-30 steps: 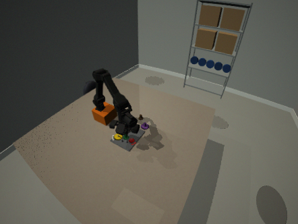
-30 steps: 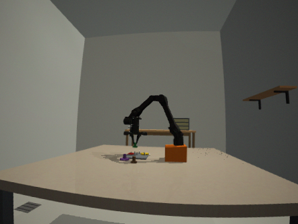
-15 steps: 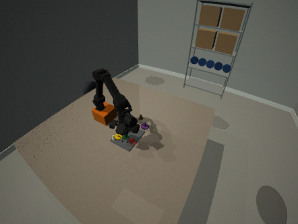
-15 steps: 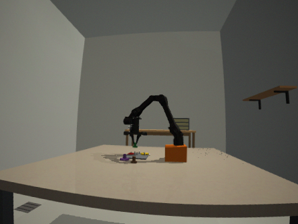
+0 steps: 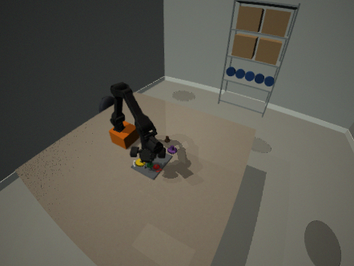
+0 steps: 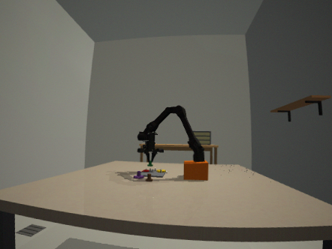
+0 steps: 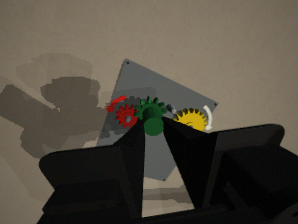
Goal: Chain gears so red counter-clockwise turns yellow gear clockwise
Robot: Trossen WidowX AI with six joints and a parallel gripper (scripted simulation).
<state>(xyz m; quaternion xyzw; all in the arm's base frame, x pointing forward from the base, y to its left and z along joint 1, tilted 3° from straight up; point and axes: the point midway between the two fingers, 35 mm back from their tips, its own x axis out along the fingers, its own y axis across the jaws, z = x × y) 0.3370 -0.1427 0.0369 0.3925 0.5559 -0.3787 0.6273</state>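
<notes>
Gears crowd one another in the wrist view, where the jaws cover the lower part of the yellow gear (image 5: 139, 163) (image 6: 163, 171) (image 7: 191, 120) and most of its black stripe. Much of the near side of the grey board (image 5: 154, 175) (image 6: 158, 175) (image 7: 162, 90) is blocked as well. One grey peg (image 7: 171, 108) shows between the green gear (image 5: 149, 164) (image 6: 150, 163) (image 7: 150, 107) and the yellow one; other empty pegs cannot be counted with certainty. From the top, the arm (image 5: 138, 112) (image 6: 185, 121) hides part of the board, and the green gear is too small for its teeth to read.

The jaws are nearly together, clamped on the upright stem of the green gear. In the exterior view that gear hangs above the board, off the pegs. Seen from the wrist, it overlaps the edge of the red gear (image 5: 156, 167) (image 6: 146, 171) (image 7: 126, 114), which sits on the board beside its red arrow (image 7: 116, 102). A white arrow (image 7: 208, 117) curves beside the yellow gear.

A purple gear (image 5: 172, 150) (image 6: 139, 175) and a small brown piece (image 5: 166, 139) (image 6: 149, 178) stand on the bench (image 5: 120, 208) (image 6: 169, 202) (image 7: 240, 40), off the board; both are out of the wrist view, and the brown piece's teeth cannot be made out.
</notes>
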